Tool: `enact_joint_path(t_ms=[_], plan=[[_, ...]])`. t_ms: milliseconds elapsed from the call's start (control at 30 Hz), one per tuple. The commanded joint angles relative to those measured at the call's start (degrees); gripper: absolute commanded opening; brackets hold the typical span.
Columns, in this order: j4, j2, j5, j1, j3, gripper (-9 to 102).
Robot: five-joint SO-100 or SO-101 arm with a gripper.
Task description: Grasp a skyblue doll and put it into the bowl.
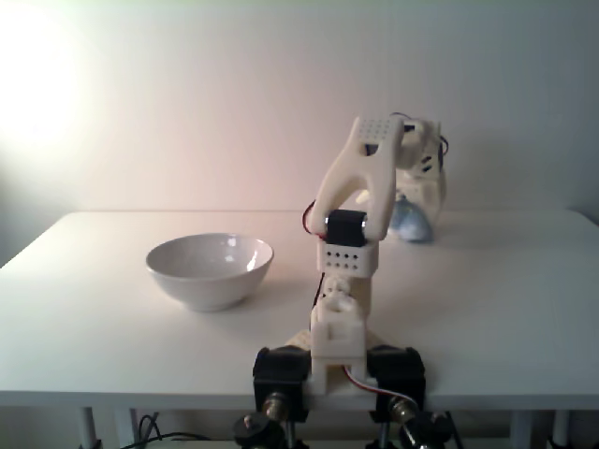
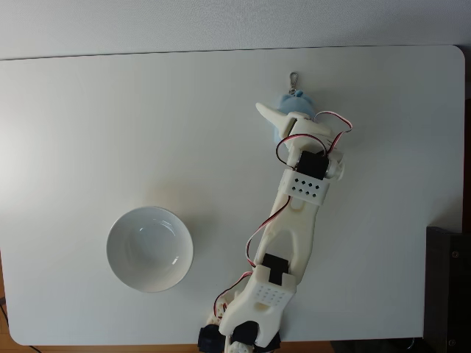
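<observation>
From my remote station I start at the near edge of the white tabletop (image 2: 88, 110), where the white printed arm's base is clamped; just beyond it and off to the left in both fixed views sits the round glossy white ceramic bowl (image 2: 150, 248), with nothing in it. Farther out, the arm stretches away from me toward the far right of the tabletop, and its gripper (image 2: 285, 121) is down over the small, soft, pale sky-blue plush doll (image 2: 293, 103), which lies well apart from the bowl, near the far edge. In the fixed view from above, one white finger juts out to the doll's left while the wrist body covers its right side, so the gripper looks spread around the doll, and it has not closed on it. The doll reads as a roundish lump, with a thin cord and metal clasp (image 2: 294, 76) pointing away from the arm toward the far edge. From the front fixed view, a patch of its blue (image 1: 412, 220) shows low behind the arm, resting on the tabletop. I judge the carry must run back toward me and leftward.
</observation>
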Motion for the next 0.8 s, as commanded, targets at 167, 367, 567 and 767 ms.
enact_joint_path(t_ms=[167,367,567,767], plan=[[-0.44,-2.02,-0.09,-0.09,-1.14,75],[-0.44,-2.55,-0.09,-0.09,-1.14,75],[-0.53,-2.64,-0.09,-0.09,-1.05,75],[-0.44,-5.71,0.70,-0.18,-1.67,72]])
